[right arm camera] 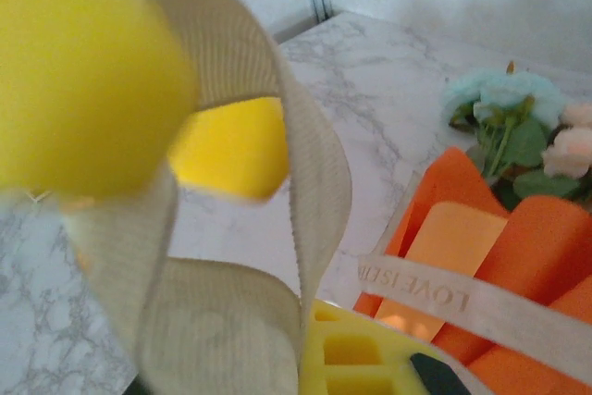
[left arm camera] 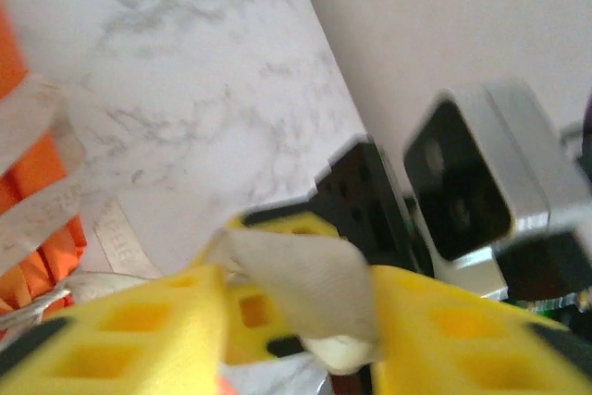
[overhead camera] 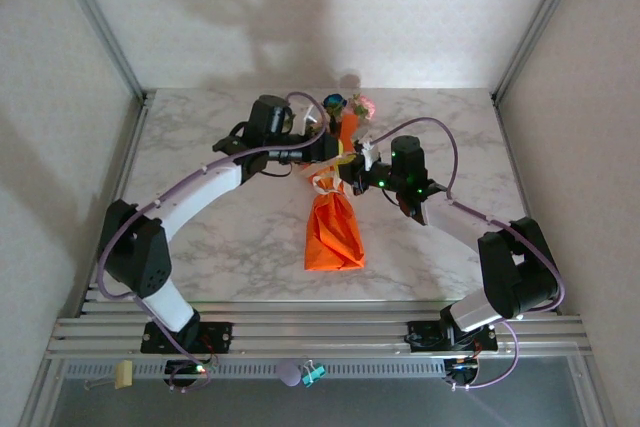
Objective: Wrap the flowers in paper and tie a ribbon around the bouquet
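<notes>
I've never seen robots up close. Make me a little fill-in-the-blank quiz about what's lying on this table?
1. The orange paper cone lies flat on a ____-patterned table.
2. The cream fabric ribbon stretched across the cone has the readable word ____ printed on it.
3. Seen from above, the artificial flowers poke out of the cone's ____ end, away from the arm bases.
4. The soft fingers of the left end effector are coloured ____.

Missing words: marble; LOVE; far; yellow.
</notes>
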